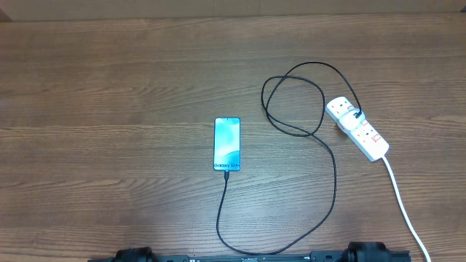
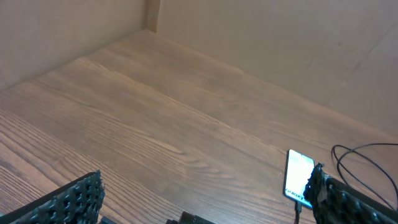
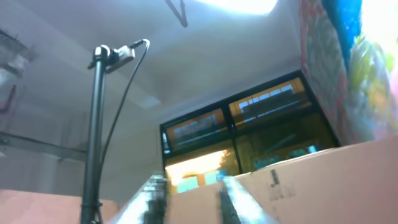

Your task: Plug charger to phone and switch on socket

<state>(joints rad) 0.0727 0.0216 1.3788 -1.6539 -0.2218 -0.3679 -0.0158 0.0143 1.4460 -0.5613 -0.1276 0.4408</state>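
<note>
At mid-table the phone (image 1: 226, 144) lay flat, screen up and lit, its long side running away from the arms. The charger (image 1: 334, 182) tip met the phone's near short edge and looked plugged in. The cable ran toward the near table edge, curved right, went back up and made a couple of loose loops before ending at a white plug in the socket (image 1: 357, 129). The socket lay angled on the right side of the table (image 1: 109, 109), well apart from the phone; its switches were too small to read. A white cord (image 1: 402, 200) left its near end toward the near right corner. Left gripper (image 2: 205, 183) faced bare wood, jaws spread wide, nothing between them; its view caught the phone just beside one finger (image 2: 339, 199). Right gripper (image 3: 191, 196) pointed upward, away from the table, its fingers (image 3: 155, 196) blurred, a narrow gap between them, holding nothing; behind it were a pole (image 3: 93, 137), a window (image 3: 249, 134) and a box (image 3: 323, 180).
</note>
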